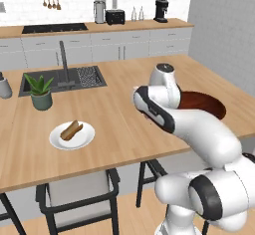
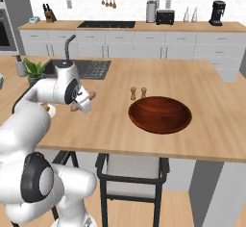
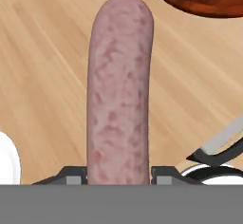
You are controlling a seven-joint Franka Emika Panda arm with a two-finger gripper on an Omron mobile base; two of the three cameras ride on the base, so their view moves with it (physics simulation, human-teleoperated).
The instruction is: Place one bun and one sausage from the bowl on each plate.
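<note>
My gripper [image 3: 118, 173] is shut on a pink mottled sausage [image 3: 120, 85], which stands up between the two fingertips [image 3: 71, 174] in the hand view. In the right base view the gripper [image 2: 81, 103] hangs over the wooden counter with the sausage [image 2: 90, 95] sticking out of it, left of the dark reddish-brown bowl [image 2: 160, 114]. The bowl [image 1: 206, 102] looks empty, and its rim [image 3: 199, 0] lies beyond the sausage tip. A white plate [image 1: 72, 135] with a brown bun [image 1: 71, 129] on it sits near the counter's front left. A sliver of that plate [image 3: 7, 163] shows by the gripper.
Two small shakers [image 2: 138, 93] stand just behind the bowl. A sink [image 1: 62, 79] with a tall tap and a potted plant [image 1: 40, 92] lie at the far left of the counter. Chairs [image 1: 79, 194] are tucked under the front edge.
</note>
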